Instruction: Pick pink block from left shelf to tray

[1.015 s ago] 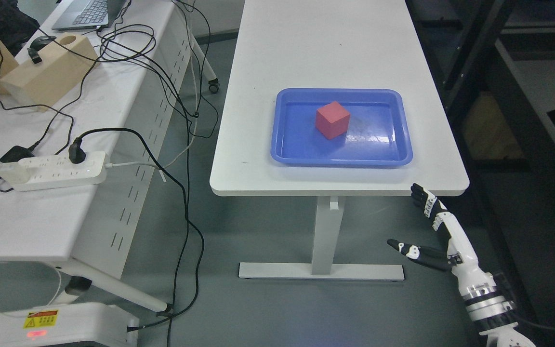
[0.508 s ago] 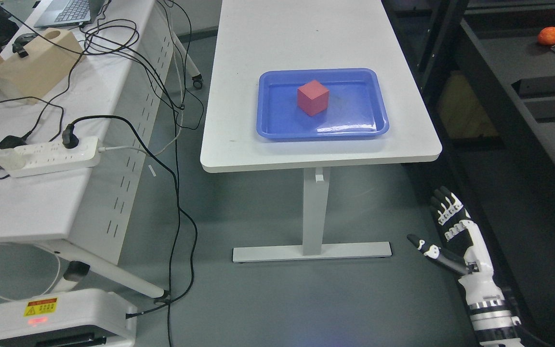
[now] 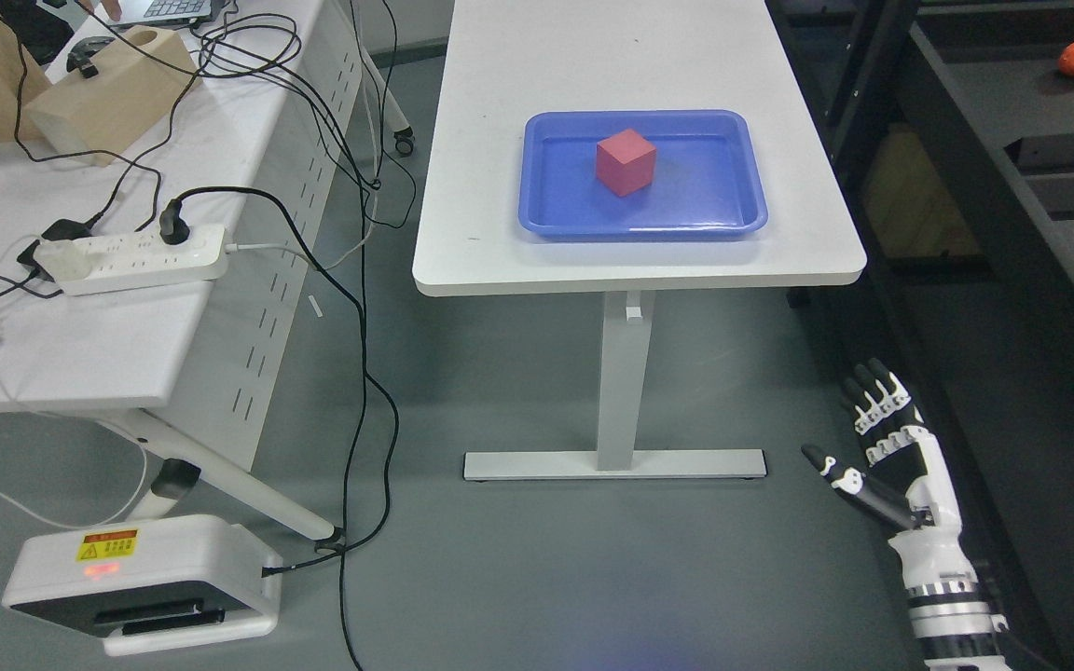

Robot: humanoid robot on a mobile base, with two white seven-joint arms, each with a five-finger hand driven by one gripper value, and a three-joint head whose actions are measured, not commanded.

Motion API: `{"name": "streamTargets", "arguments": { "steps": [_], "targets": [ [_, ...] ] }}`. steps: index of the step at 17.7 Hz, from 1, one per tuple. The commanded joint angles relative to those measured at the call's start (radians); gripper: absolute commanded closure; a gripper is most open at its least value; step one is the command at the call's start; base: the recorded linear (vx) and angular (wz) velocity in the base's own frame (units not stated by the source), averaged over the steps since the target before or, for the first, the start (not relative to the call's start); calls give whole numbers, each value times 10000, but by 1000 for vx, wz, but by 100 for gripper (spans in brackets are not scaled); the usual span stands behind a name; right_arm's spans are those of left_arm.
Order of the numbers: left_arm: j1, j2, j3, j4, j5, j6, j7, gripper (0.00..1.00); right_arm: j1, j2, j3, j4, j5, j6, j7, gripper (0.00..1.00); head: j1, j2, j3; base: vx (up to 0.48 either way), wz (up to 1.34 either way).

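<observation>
Head view: the right hand (image 3: 882,457) hangs low over the floor with its fingers (image 3: 873,396) straight and spread wide, thumb stuck out sideways, holding nothing. The left hand is out of sight. Far up and to the left of those fingertips, the block (image 3: 626,161) sits inside the tray (image 3: 742,219) on the table (image 3: 640,266), toward the tray's back and middle. From here little looks at risk, unless the base bumps the table and jolts the block. It is a cube with no long axis; one corner edge points toward the camera.
</observation>
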Motion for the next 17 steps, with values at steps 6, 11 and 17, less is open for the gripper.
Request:
{"name": "streamTargets", "arguments": {
  "steps": [6,11,17],
  "targets": [
    [0,174,0,-175,0,-21,4,0,-224,170,-85,183,98,95,-39,1,0,0,0,-27,2],
    [0,174,0,-175,0,-36,4,0,-332,552,-116,245,237,50,-116,1,0,0,0,0,0],
    [0,174,0,-175,0,-21,4,0,-317,615,-85,245,268,65,-55,1,0,0,0,0,0]
  ]
}}
